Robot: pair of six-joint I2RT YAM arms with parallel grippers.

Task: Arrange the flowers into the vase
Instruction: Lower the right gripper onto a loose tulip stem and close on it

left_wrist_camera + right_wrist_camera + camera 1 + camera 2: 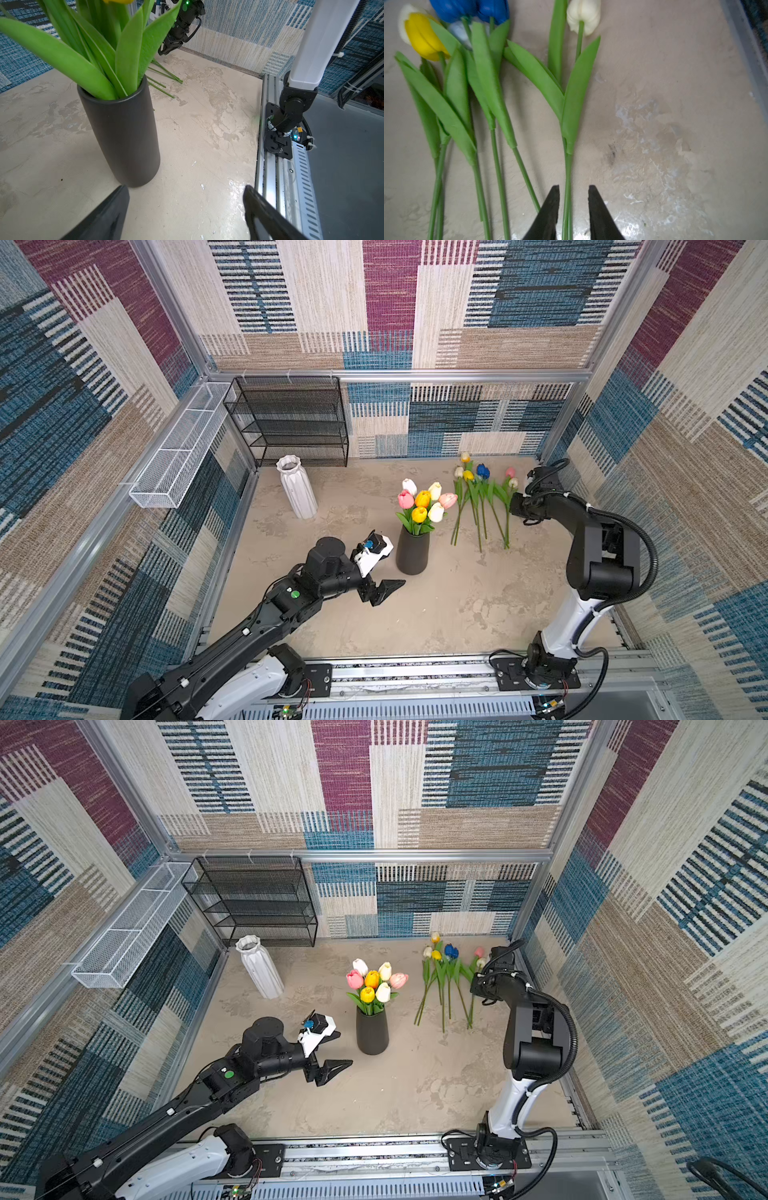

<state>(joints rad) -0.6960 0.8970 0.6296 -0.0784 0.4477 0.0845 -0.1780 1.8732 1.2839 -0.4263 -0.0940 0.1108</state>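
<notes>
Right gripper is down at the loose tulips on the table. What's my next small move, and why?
Probably lower the right gripper to the stems, then close it. The cream tulip has its stem below the jaws, lying on the table, with a gap showing on each side, so nothing looks pinched yet. Two stems seem to run there, so both may lift.
</notes>
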